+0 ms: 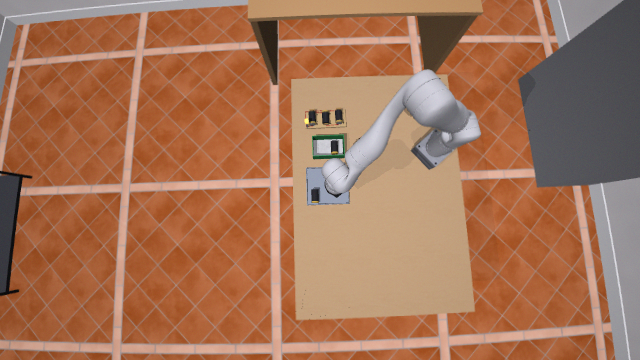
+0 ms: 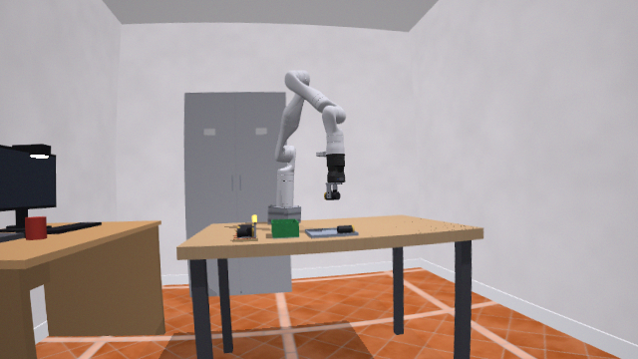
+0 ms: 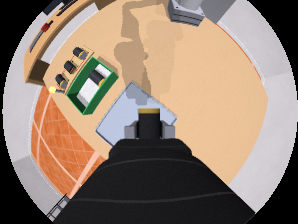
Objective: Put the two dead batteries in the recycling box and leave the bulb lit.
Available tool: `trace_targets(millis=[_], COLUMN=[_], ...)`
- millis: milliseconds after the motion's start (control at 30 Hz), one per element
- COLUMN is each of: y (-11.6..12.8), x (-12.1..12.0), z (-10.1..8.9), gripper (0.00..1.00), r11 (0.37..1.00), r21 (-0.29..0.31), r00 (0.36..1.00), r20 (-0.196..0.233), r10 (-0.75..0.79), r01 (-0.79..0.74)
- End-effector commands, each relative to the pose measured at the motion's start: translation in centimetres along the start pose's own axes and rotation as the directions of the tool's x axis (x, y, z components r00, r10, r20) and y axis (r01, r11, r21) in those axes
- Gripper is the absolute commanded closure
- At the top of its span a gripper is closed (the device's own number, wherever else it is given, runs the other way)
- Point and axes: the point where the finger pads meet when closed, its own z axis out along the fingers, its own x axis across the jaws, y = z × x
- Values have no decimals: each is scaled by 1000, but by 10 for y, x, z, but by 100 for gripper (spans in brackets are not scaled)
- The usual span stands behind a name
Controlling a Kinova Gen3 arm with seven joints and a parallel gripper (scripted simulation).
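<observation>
My gripper [image 2: 332,194] hangs well above the grey tray [image 1: 327,192] and is shut on a black battery [image 3: 148,123] with a yellow end. In the top view my wrist hides it. One battery [image 1: 315,194] lies on the tray's left part. The green recycling box [image 1: 329,146] stands upright on the table between the tray and the holder, with one battery [image 1: 334,146] inside it. The holder [image 1: 325,118] carries three batteries, and the bulb [image 1: 306,120] at its left end glows yellow. The box [image 3: 93,84] and the bulb [image 3: 52,88] also show in the wrist view.
The arm's base [image 1: 431,152] is mounted at the table's right side. A second desk [image 2: 75,239] with a monitor and a red cup [image 2: 35,227] stands to the left. A grey cabinet [image 2: 234,165] is behind the table.
</observation>
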Motion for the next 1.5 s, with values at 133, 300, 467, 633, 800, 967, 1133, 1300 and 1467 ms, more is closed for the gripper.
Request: trace_targets(millis=[133, 300, 467, 633, 800, 967, 1133, 1300, 1467], y=[0, 0, 0, 0, 0, 0, 0, 0, 0], x=[-1, -1, -1, -1, -1, -1, -1, -1, -1], z=[-1, -1, -1, -1, -1, -1, -1, -1, -1], gripper=[43, 43, 43, 43, 43, 43, 43, 43, 43], r11=[996, 979, 949, 925, 878, 826, 784, 745, 702], r21=[-2, -2, -2, -2, -2, -2, -2, -2, -2], r00=[996, 979, 949, 925, 878, 826, 784, 745, 702], r20=[-1, -1, -1, -1, 0, 0, 0, 0, 0], r10=[-86, -203, -316, -381, -479, -564, -620, -667, -712], r01=[86, 203, 316, 381, 479, 564, 620, 667, 712])
